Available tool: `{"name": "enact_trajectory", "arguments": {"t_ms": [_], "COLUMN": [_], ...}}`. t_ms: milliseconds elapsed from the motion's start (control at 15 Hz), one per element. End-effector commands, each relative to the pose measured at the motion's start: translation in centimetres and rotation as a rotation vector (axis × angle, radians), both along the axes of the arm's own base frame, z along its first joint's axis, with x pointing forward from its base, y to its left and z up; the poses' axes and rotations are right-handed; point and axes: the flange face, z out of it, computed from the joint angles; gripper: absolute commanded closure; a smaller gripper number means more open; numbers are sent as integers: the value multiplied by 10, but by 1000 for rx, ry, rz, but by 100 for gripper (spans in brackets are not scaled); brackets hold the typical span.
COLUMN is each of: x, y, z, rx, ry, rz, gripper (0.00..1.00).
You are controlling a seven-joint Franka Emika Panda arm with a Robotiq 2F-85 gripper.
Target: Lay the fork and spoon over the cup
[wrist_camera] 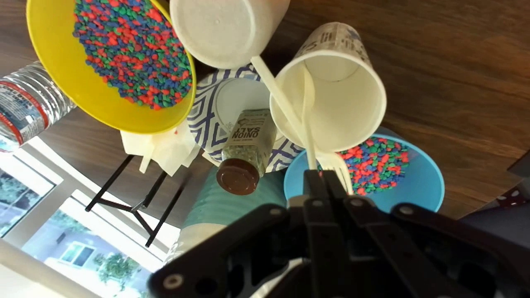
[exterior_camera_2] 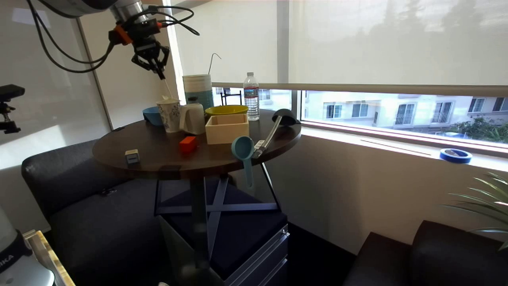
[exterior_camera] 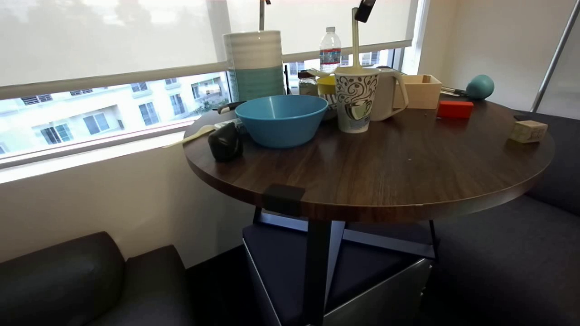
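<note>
The patterned cup point(exterior_camera: 357, 102) stands upright on the round table in both exterior views. A cream plastic fork point(wrist_camera: 281, 95) lies across one side of its rim in the wrist view, tines reaching out over the blue bowl. The spoon point(wrist_camera: 308, 89) has its head inside the cup mouth, close to the fork, and its handle point(exterior_camera: 355, 40) rises steeply above the cup. At the top of that handle my gripper point(wrist_camera: 321, 176) is shut on it, partly hiding the handle's end. In an exterior view the gripper point(exterior_camera_2: 161, 75) points down above the cup.
Close around the cup are a blue bowl point(exterior_camera: 281, 122) of coloured pieces, a white pitcher point(exterior_camera_2: 193, 119), a yellow bowl point(wrist_camera: 49, 49) and an onion salt jar point(wrist_camera: 248, 145). A tall teal-and-cream container point(exterior_camera: 253, 68), a wooden box point(exterior_camera_2: 228, 133) and a red block point(exterior_camera: 455, 109) also stand here.
</note>
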Motion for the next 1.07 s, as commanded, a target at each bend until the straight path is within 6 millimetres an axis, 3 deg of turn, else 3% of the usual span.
{"name": "enact_trajectory", "arguments": {"t_ms": [0,1000], "x": [-3,-14], "y": [0,-1], "z": [8,22], "rx": [22,14], "ry": [1,-4], "rz": [-17,-14], "gripper": [99,99]}}
